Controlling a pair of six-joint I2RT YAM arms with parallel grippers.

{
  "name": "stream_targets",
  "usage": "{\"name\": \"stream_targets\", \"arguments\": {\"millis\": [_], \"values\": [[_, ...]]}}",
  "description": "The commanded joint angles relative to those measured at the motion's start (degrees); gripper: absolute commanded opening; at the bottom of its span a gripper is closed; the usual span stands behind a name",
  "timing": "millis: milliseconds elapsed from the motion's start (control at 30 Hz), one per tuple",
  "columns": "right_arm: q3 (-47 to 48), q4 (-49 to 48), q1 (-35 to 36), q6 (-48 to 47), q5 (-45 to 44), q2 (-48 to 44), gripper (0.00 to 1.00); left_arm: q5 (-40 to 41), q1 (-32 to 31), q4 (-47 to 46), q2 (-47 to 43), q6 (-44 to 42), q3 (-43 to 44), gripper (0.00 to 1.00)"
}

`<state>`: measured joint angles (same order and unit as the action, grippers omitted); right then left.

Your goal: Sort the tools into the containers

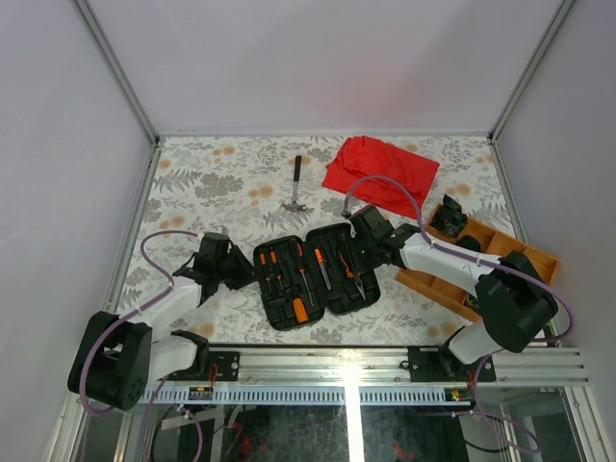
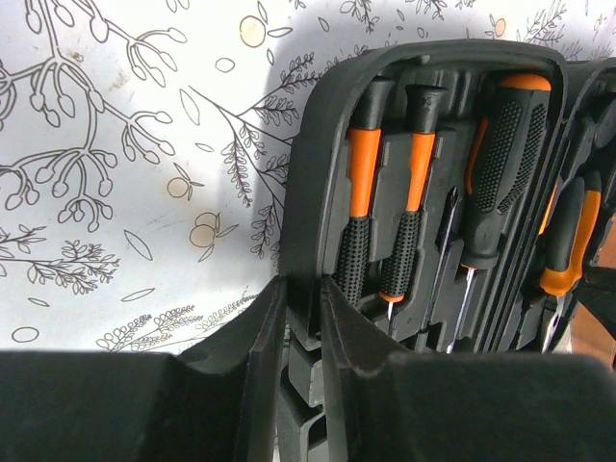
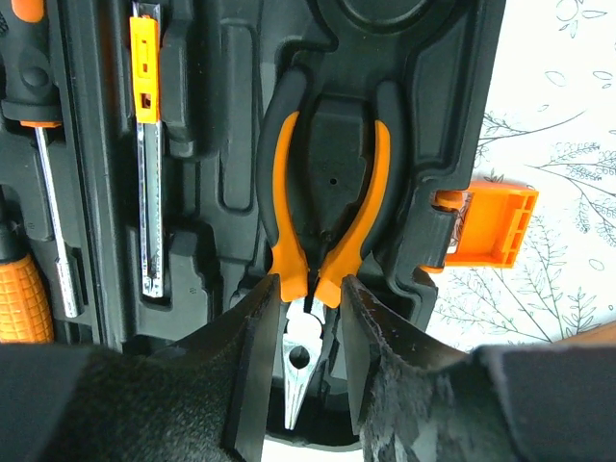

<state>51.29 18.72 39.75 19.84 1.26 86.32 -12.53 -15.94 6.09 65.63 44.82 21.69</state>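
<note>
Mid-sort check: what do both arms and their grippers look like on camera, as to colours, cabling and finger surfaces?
The arms match. The left arm and right arm have white link shells between bulky black joints, and a lilac cable loops along each. The left gripper and right gripper are black, with flat, faintly grainy fingers. No markings show.

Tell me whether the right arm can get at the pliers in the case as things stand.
Probably yes. The right gripper hangs over the open tool case, its fingers on either side of the pliers near the joint, with nothing in between. Whether they grip it I cannot tell.
</note>
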Motion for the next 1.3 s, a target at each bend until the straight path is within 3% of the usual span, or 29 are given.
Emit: {"name": "stream_targets", "arguments": {"millis": [0, 433, 667, 767, 900, 1100, 1167, 1267], "values": [[2.6, 1.0, 0.8, -1.1, 0.9, 0.8, 0.38, -0.3, 0.5, -1.0, 0.9, -0.9, -0.6, 0.17], [6.3, 6.5, 2.6, -2.2, -1.1, 8.5, 0.36, -1.4, 0.6, -2.0, 1.7, -1.0, -0.9, 0.12], [5.7, 8.9, 4.3, -2.0, -0.7, 12.7, 0.2, -1.6, 0.6, -2.2, 2.1, -1.1, -0.4, 0.1], [4.7, 7.3, 4.5, -1.9, -0.5, 10.7, 0.21, -1.6, 0.6, -2.2, 2.1, -1.2, -0.3, 0.1], [4.9, 4.7, 4.5, -2.7, -0.4, 4.3, 0.37, -1.5, 0.6, -2.0, 2.0, -1.4, -0.4, 0.1], [3.7, 2.1, 4.5, -2.7, -3.9, -4.7, 0.42, -1.2, 0.6, -1.8, 1.8, -1.1, -0.6, 0.12], [3.0, 2.8, 4.5, -2.3, -4.8, -6.0, 0.42, -1.2, 0.6, -2.0, 1.8, -1.1, -0.6, 0.12], [3.1, 6.3, 4.5, -1.8, -5.3, -5.6, 0.3, -1.2, 0.6, -2.0, 2.0, -1.2, -0.4, 0.13]]}}
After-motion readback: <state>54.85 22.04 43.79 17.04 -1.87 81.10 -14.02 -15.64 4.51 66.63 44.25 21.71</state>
